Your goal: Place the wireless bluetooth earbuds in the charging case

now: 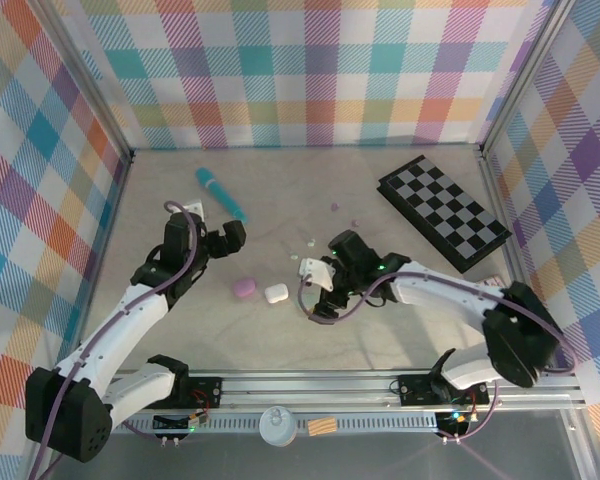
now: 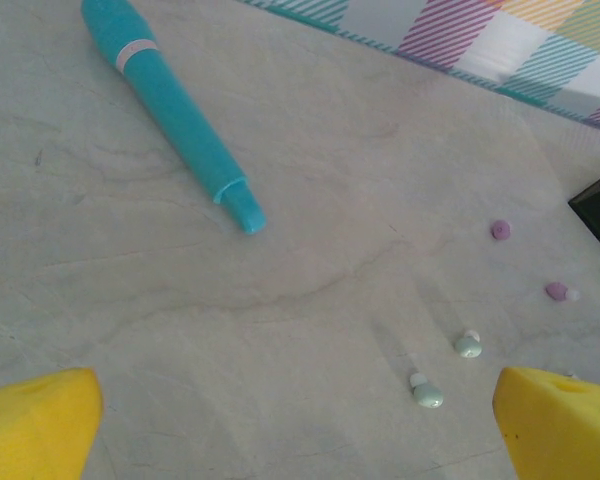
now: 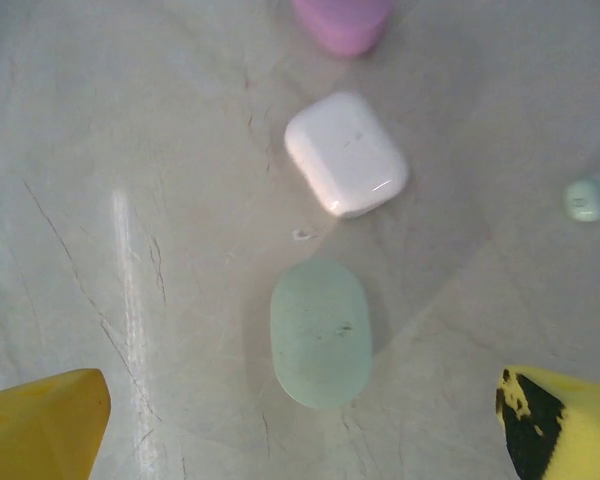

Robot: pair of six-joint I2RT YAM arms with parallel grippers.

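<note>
A pale green charging case (image 3: 320, 332) lies shut on the table between the yellow fingertips of my right gripper (image 3: 300, 432), which hangs open above it without touching. Beyond it sit a white case (image 3: 346, 152) (image 1: 276, 293) and a purple case (image 3: 342, 22) (image 1: 244, 288). My left gripper (image 2: 300, 432) (image 1: 218, 238) is open over bare table. Two pale green earbuds (image 2: 427, 393) (image 2: 468, 345) lie ahead of it to the right, and two purple earbuds (image 2: 500, 230) (image 2: 557, 291) lie farther off. One green earbud (image 3: 585, 199) also shows right of the white case.
A teal pen-like stick (image 1: 221, 193) (image 2: 175, 115) lies at the back left. A folded black-and-white chessboard (image 1: 443, 212) sits at the back right. Plaid walls close in the table on three sides, and a metal rail (image 1: 310, 385) runs along the near edge.
</note>
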